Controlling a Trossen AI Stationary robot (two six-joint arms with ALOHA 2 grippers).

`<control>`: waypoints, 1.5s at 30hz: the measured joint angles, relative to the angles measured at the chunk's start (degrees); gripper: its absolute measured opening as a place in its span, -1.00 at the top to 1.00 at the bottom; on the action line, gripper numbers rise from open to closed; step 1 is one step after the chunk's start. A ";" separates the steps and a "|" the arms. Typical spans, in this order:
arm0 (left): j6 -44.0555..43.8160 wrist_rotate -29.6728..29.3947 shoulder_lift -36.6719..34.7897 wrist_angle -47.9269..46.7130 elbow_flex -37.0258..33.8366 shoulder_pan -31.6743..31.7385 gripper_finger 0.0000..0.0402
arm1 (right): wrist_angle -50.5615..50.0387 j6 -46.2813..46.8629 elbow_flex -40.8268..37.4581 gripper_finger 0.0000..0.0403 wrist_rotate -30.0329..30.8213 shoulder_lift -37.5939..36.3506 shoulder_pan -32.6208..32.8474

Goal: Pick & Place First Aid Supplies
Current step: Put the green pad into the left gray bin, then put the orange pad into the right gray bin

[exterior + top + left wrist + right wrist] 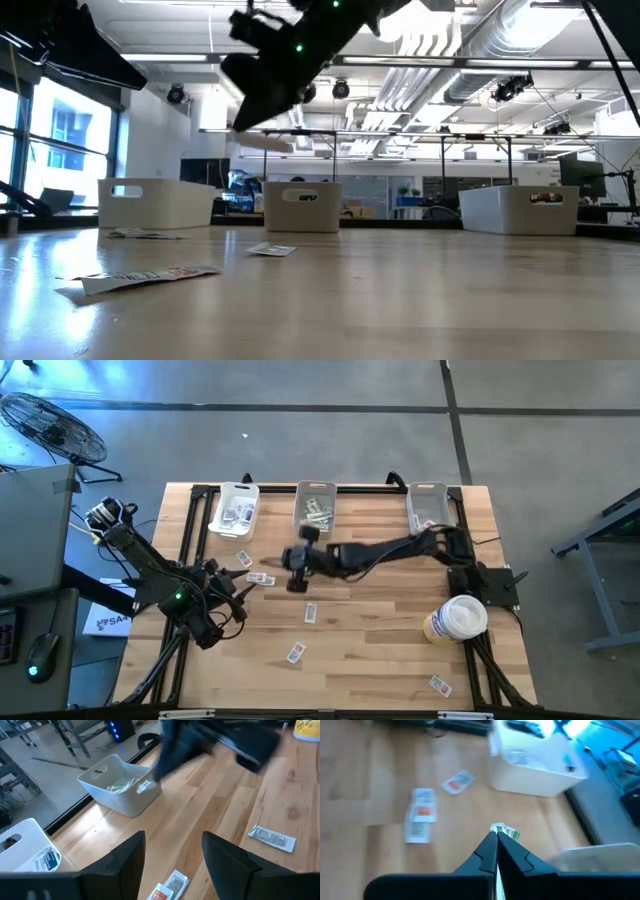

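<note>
Right gripper (496,836) has its 2 dark fingers pressed together on a pale green paper strip (507,833) sticking out past the tips. Just beyond waits the middle clear plastic bin (316,507); left gripper (172,857) hangs spread, farther off.

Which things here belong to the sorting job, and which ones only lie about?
For the job:
- loose packets on the table
- green-and-white packet pinched in the right pincer
- three bins, all with packets inside

Just lying about:
- white-and-yellow tub
- floor fan
</note>
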 joint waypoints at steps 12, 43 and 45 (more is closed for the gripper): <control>0.00 -0.02 0.00 -0.12 0.00 0.00 0.04 | -1.71 4.46 -0.01 0.99 -12.26 -1.35 -15.00; 1.46 1.03 0.04 -0.06 -0.07 0.00 0.04 | -18.37 5.32 0.13 0.34 -28.62 -9.00 -18.69; 1.51 0.75 0.04 0.11 -0.07 0.00 0.04 | -23.44 4.85 0.17 0.37 -27.91 -12.77 -14.72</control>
